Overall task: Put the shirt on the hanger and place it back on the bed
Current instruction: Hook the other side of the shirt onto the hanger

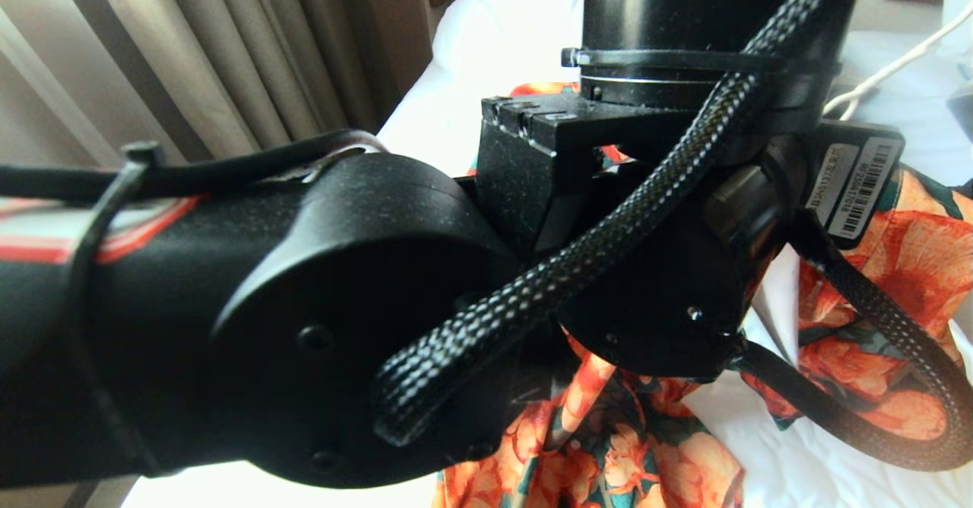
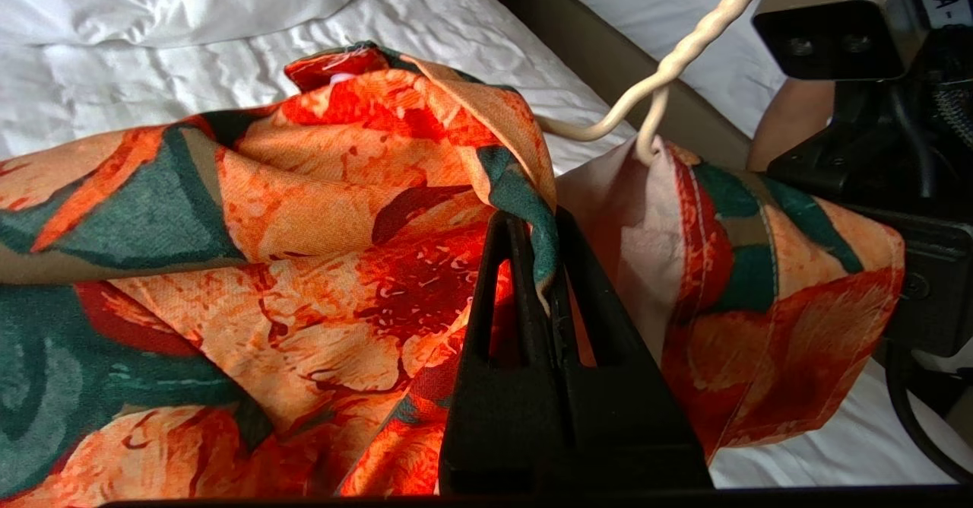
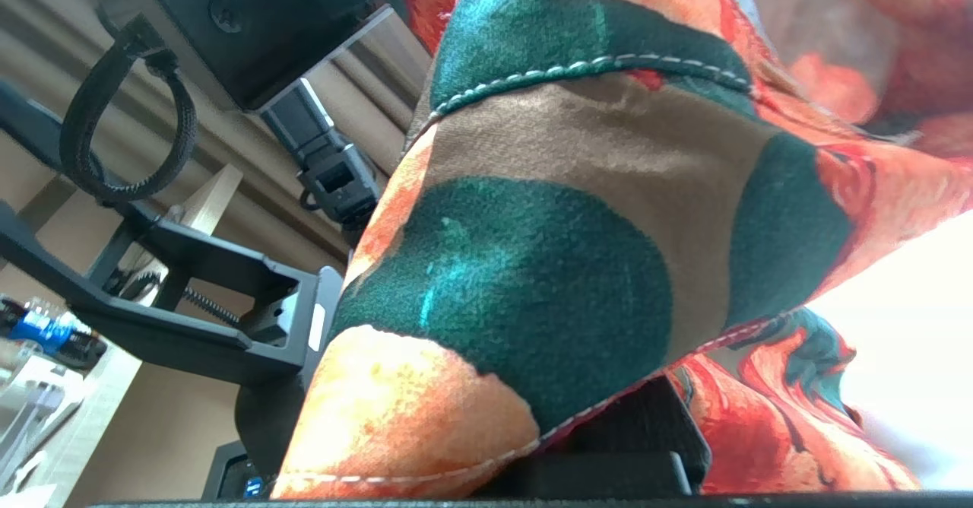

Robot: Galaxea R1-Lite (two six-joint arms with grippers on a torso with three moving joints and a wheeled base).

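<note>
Head view: two black arm housings and a braided cable sleeve (image 1: 547, 295) fill most of the frame and block the work; beige curtains (image 1: 228, 59) hang at the upper left, a barcode label (image 1: 863, 188) sits on the wrist unit at right, and patches of the shirt (image 1: 897, 265), orange flowers on teal leaves, show beneath and to the right of the arms on the white sheet of the bed (image 1: 798, 447). Left wrist view: the left gripper (image 2: 543, 280) has its jaws together, clamped on a folded edge of the shirt (image 2: 304, 227), which is bunched and raised above the wrinkled bed (image 2: 228, 59); the cream wire hanger (image 2: 684, 52), with its twisted neck, enters the cloth at a pale inner fold just beside the jaws, and one wire runs off behind the fabric; black robot hardware with a camera housing (image 2: 836, 33) stands at the far side, partly hidden by a hanging portion of the shirt. Right wrist view: cloth lies directly against the lens, showing teal patches, a tan band and white stitching on the shirt (image 3: 570, 265); the right gripper (image 3: 608, 455) is almost wholly covered, its jaws closed, and whether they clamp the cloth cannot be told; black brackets and cables (image 3: 190, 318) occupy the background.
</note>
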